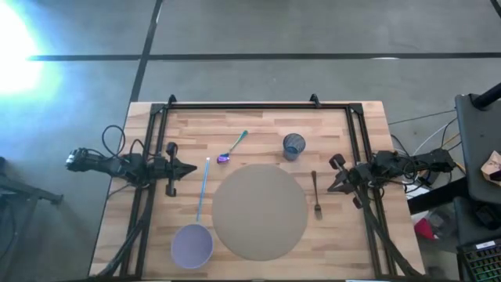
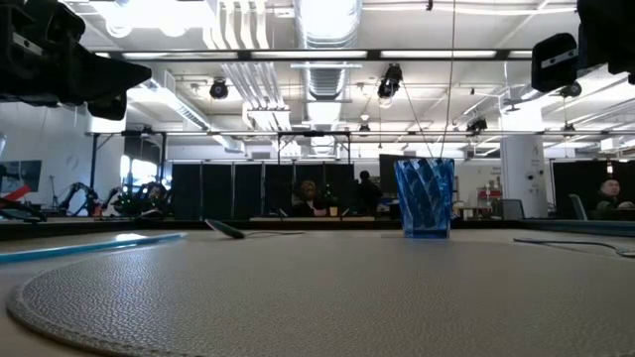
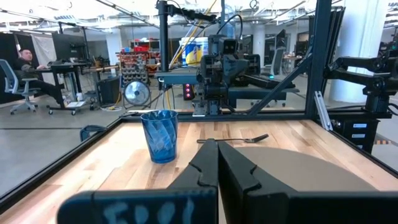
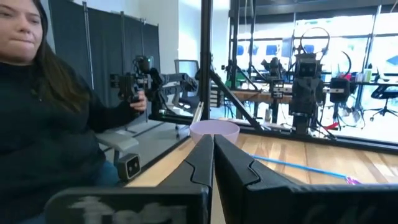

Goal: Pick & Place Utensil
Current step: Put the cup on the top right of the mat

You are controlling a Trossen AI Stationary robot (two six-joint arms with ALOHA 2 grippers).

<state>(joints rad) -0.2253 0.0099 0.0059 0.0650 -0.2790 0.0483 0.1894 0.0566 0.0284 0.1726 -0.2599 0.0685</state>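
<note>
A dark fork [image 1: 316, 196] lies flat on the wood just right of the round grey placemat [image 1: 260, 211]. A purple-and-teal spoon [image 1: 232, 147] lies beyond the mat, left of an upright blue cup [image 1: 293, 146]. My left gripper [image 1: 190, 168] hovers shut at the table's left side, pointing level toward the cup [image 3: 160, 135] and fork [image 3: 233, 140]. My right gripper [image 1: 332, 185] hovers shut at the right side, above the table by the fork. Both sets of fingers, left [image 3: 217, 149] and right [image 4: 212, 143], hold nothing.
A lavender bowl [image 1: 192, 245] stands near the front left, with a light blue straw [image 1: 203, 190] lying beyond it on the wood. Black frame rails [image 1: 258, 106] run along the far, left and right sides. A person [image 4: 43, 124] sits beside the table.
</note>
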